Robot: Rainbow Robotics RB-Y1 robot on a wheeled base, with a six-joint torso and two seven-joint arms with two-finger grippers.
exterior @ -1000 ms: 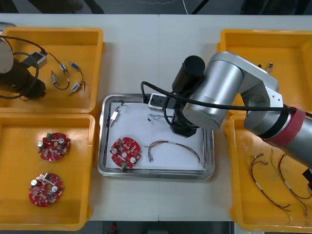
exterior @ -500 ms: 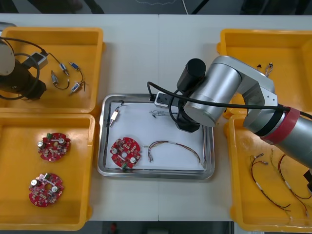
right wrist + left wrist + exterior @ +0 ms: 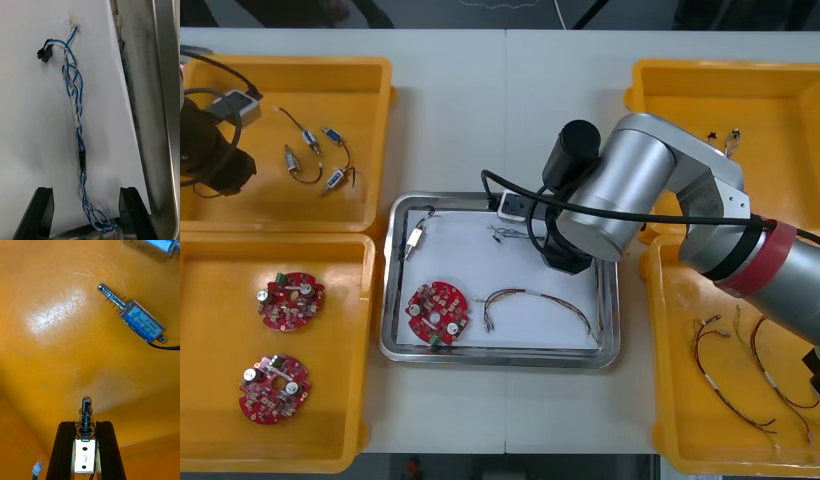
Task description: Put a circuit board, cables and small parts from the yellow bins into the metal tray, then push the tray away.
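Wide open, the right gripper (image 3: 85,192) is close over the white inside of the metal tray (image 3: 500,358), toward its far right part; its two black fingers (image 3: 42,210) stand well apart and hold nothing. The left gripper (image 3: 86,427) hangs over the far left bin, at its outer side; its own fingers (image 3: 65,450) are closed tight on a small metal part (image 3: 84,455), whose spring end sticks out past the fingertips. From where I stand, the light table (image 3: 500,110) carries four yellow bins (image 3: 375,130), two at each side; the tray sits between them. One round red circuit board (image 3: 438,311) lies in the tray's near left corner; two more boards (image 3: 291,299) lie well apart in the near left bin. A red and yellow cable (image 3: 540,300) curves over the near half of the tray, just beside the board; more red and yellow cables (image 3: 740,380) lie in the near right bin. The blue and white cable (image 3: 77,108) lies flat on the white tray floor; one end is between the open fingers and the rest runs away from them. Another metal part (image 3: 416,238) rests in the tray's far left corner; loose metal parts (image 3: 335,178) lie on the floor of the far left bin, one of them (image 3: 137,317) a little beyond the left fingertips.
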